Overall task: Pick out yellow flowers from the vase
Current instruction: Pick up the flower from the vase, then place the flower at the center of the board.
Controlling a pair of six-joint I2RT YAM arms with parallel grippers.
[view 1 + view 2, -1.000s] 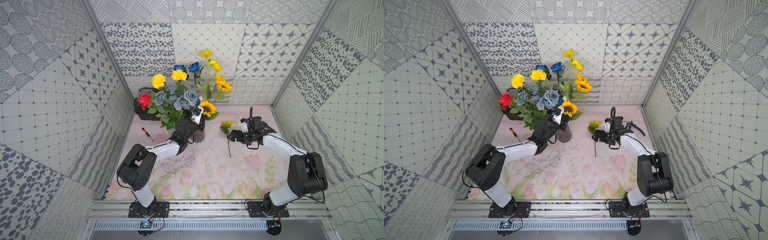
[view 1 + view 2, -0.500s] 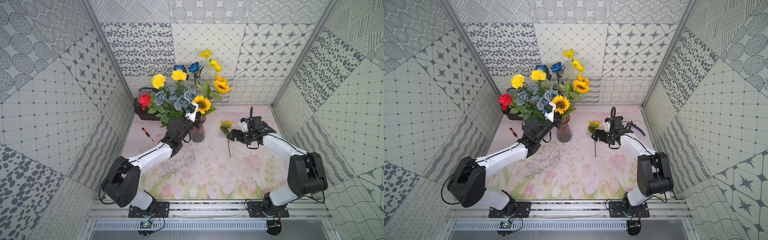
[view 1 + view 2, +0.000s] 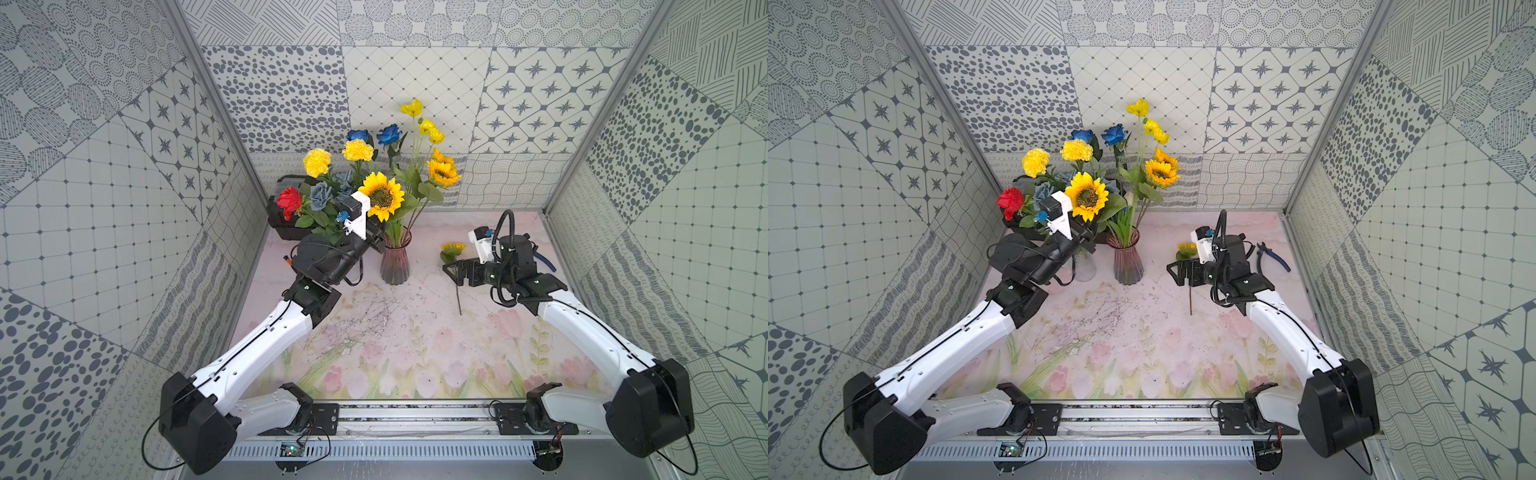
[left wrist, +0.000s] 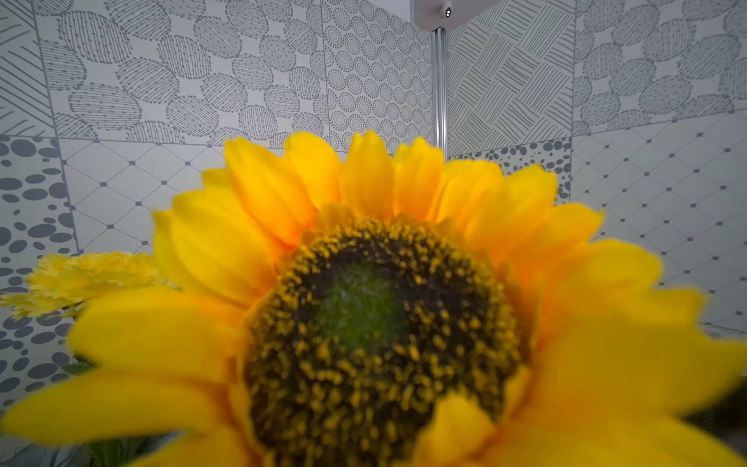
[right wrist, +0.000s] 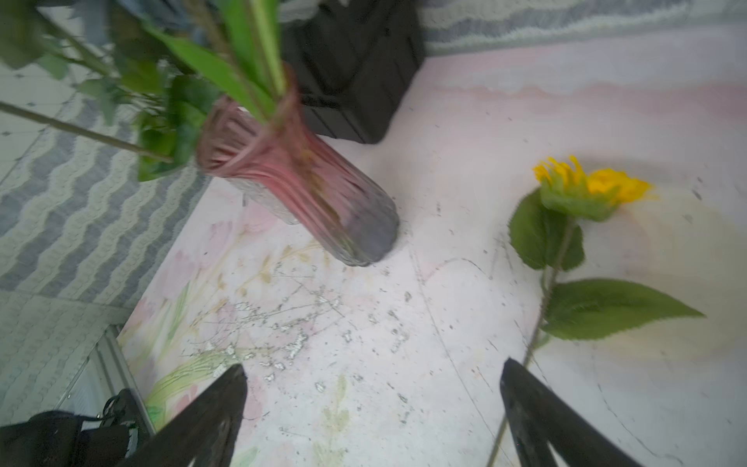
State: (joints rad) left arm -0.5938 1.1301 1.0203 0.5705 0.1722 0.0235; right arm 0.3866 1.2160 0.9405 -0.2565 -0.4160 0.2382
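The large sunflower stands raised above the pink vase, which sits near the middle of the tabletop's back edge. Its head fills the left wrist view, blurred at close range, so its stem and the left tool's fingers go unseen there. In both top views the camera mount and leaves cover most of that tool; it is closed, on the stem as far as can be made out. A smaller sunflower lies flat toward the back right corner, its stem partly hidden beneath the right tool, which gapes wide and holds nothing. Behind rise yellow carnations, sunflowers and poppies; a clear vase is half hidden by the left arm.
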